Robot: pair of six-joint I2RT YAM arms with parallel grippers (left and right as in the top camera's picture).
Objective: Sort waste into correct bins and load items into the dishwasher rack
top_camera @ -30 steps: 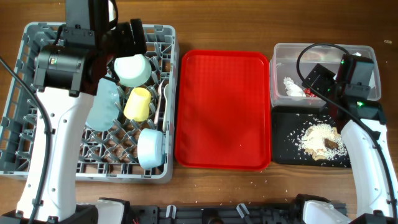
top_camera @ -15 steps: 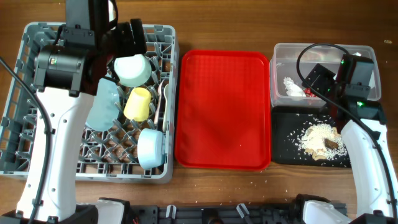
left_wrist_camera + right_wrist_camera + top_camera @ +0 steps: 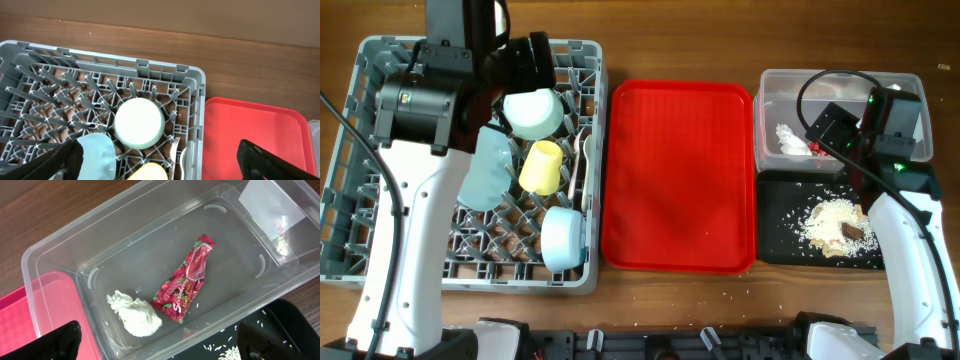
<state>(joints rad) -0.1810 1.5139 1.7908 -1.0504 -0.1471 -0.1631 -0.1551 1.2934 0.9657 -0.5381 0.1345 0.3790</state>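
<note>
Gaping empty: left pincer [image 3: 159, 146], right pincer [image 3: 157, 327] | tub [image 3: 60, 250]: 1 wrapper [image 3: 187, 280], 1 napkin [image 3: 134, 314] | rack [image 3: 195, 80]: several dishes [image 3: 139, 122]

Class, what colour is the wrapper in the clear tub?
The wrapper is red with printed lettering, clearest in the right wrist view.

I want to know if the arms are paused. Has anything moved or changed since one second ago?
Nothing visibly changed. The left gripper is open over the dishwasher rack and the right gripper open over the clear tub, as before; the snack wrapper and napkin lie in the tub, the food scraps in the black tray.
</note>
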